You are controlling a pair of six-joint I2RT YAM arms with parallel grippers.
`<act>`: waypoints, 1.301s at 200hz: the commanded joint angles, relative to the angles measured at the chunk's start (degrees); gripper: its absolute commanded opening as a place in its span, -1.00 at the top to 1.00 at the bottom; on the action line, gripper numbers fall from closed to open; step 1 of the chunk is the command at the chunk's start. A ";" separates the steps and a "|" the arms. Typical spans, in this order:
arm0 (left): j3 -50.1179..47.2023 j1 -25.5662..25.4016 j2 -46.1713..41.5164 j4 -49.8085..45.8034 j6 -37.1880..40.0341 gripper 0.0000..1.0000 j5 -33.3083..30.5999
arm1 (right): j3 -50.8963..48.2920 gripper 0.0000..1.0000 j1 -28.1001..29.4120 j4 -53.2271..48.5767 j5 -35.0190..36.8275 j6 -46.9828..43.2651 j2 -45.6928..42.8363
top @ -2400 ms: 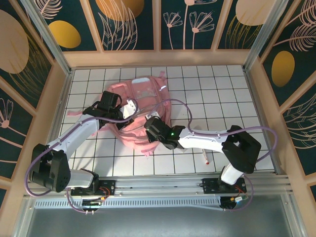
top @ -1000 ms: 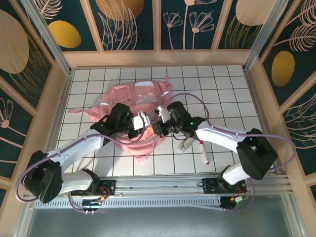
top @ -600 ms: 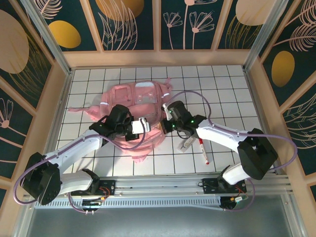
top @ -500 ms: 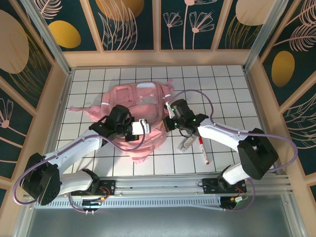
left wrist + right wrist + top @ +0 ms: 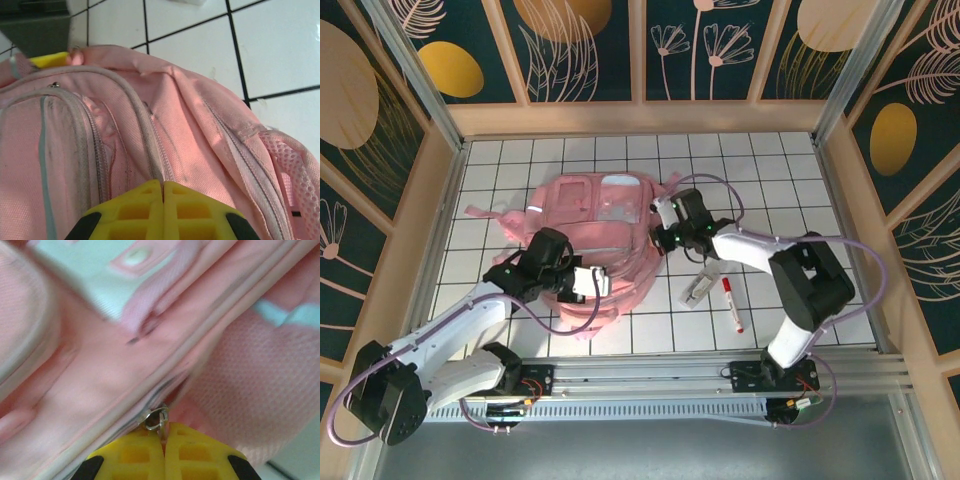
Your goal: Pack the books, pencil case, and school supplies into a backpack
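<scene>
**A:** One large soft pink fabric backpack (image 5: 582, 215), flat on the white gridded table (image 5: 770, 170), left of centre. Step?

**B:** Closing a zip, I judge. Left gripper (image 5: 163, 189) sits clenched at a zip seam by the bag's near end. Fabric pinched or not, cannot tell. Right gripper (image 5: 164, 434) works at the bag's right edge.

**A:** Loose supplies?

**B:** Short white marker with red cap (image 5: 731, 305) on the tiles right of the bag, apart from it, unpacked.

**A:** Right jaws?

**B:** Closed on a small metal zip pull (image 5: 157, 419). Next move calls for letting it go.

**A:** Bag's look?

**B:** Limp, creased, with pale strips and a mesh strap. Likely to bunch if dragged slack.
</scene>
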 commanded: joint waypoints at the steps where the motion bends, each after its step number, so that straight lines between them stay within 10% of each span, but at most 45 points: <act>1: -2.43 0.01 -2.49 -12.39 2.52 1.00 5.37 | 5.79 1.00 -6.55 3.89 7.51 -0.92 5.96; 54: -1.38 0.01 -2.99 -13.29 1.65 1.00 7.86 | 9.93 0.99 -7.74 2.45 7.37 3.12 8.89; 88: -0.13 0.01 -5.01 -5.32 -10.10 1.00 6.33 | 10.41 0.27 -7.81 -0.93 4.56 3.31 4.51; 95: 0.80 0.01 -5.49 -1.39 -16.72 0.82 4.65 | 9.52 0.11 -7.88 -1.57 5.94 3.63 2.25; 107: 3.19 0.02 -5.80 4.54 -27.66 -0.04 0.04 | 7.43 -0.21 -7.92 -2.82 11.08 4.26 -2.41; 121: 5.78 0.02 -5.21 7.95 -32.52 -0.45 -2.92 | 4.43 -0.98 -7.87 -3.35 19.58 6.14 -8.12; 156: 13.27 0.02 7.74 1.97 -20.72 -0.42 -4.76 | -1.84 -0.99 -10.12 -1.75 31.55 17.59 -19.21; 260: 14.35 0.05 21.73 6.93 -15.73 -0.35 -13.41 | -2.89 -0.85 -12.10 -4.07 11.06 6.61 -24.17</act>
